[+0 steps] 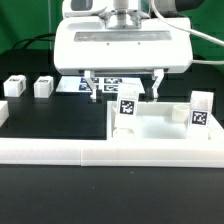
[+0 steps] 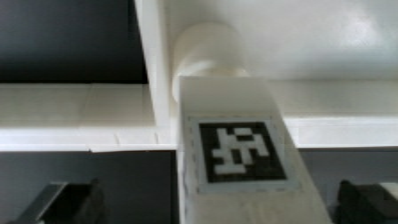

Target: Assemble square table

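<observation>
Parts of white plastic lie on a black table point(image 1: 40, 195), seen first in the exterior view. The robot's gripper point(image 1: 123, 97) hangs down from 12 o'clock, a wide white body above two thin fingers point(image 1: 91, 90) spread well apart: it is open and holds nothing. Between the fingers, near the centre, an upright leg point(image 1: 127, 106) shows a black-and-white tag to the camera. It stands at one corner of the square tabletop point(image 1: 160, 126), which fills the area around 4 o'clock. A second leg point(image 1: 200, 110), also tagged, stands at the tabletop's far end, at 3 o'clock. Two loose legs point(image 1: 15, 87) sit side by side at 9 o'clock, well apart from the tabletop. A long border rail point(image 1: 60, 152) runs across the front towards 6 o'clock, just beside the tabletop. The marker board point(image 1: 70, 83) lies flat behind the gripper. In the wrist view, the upright leg point(image 2: 228, 110) runs straight away from the camera, its tag point(image 2: 235, 152) sharp and close. Its rounded far end meets the tabletop point(image 2: 157, 40); how firmly it is seated cannot be told. The gripper point(image 2: 217, 197) straddles the leg, one dark finger point(image 2: 71, 200) on each side, each with a clear gap from it.
</observation>
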Controlling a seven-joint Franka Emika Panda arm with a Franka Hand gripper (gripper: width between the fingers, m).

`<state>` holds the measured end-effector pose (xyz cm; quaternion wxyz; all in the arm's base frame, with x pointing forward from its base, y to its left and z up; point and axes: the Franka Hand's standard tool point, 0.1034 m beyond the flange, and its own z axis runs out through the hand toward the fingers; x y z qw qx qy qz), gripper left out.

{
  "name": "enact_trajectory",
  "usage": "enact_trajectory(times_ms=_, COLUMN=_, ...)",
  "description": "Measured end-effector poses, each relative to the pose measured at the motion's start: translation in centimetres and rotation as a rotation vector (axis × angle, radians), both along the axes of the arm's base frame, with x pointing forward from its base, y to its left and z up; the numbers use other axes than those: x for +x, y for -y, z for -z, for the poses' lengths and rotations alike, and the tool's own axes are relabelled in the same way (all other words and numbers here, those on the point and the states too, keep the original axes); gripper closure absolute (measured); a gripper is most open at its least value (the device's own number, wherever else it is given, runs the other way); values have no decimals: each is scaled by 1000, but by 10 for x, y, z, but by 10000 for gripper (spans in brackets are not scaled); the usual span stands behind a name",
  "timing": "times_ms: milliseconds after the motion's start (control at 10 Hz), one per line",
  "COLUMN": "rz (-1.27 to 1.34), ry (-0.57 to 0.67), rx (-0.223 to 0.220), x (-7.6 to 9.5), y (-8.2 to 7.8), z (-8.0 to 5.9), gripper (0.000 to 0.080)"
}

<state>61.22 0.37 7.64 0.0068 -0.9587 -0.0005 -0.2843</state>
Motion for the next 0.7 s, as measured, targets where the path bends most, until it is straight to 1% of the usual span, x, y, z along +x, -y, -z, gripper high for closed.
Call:
enact_trajectory(times_ms=600, rz=0, ry=-2, rx=1, x=0, y=0, z=0, gripper=151)
enact_trajectory(times_ms=700, rz=43, ry=-54, rx=60, x=-2, y=-8, z=-2, gripper=151)
